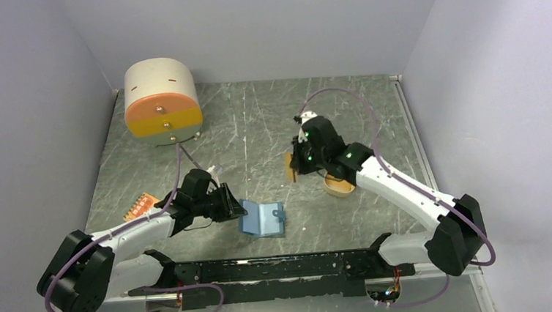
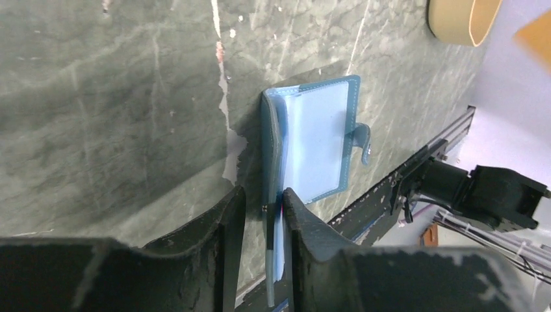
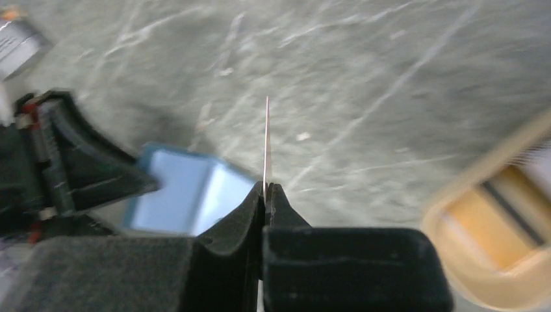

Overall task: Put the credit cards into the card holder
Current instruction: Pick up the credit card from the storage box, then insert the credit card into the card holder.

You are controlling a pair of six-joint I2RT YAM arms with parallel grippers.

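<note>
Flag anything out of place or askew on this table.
One orange notepad lies alone on the left of the table, far from the tan tray. The card holder sits half open, one flap raised. The table is marble-patterned.

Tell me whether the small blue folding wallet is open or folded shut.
Open. The blue wallet shows its lighter blue inside, its snap tab hangs free, and one flap stands up between the fingers of the left gripper.
</note>
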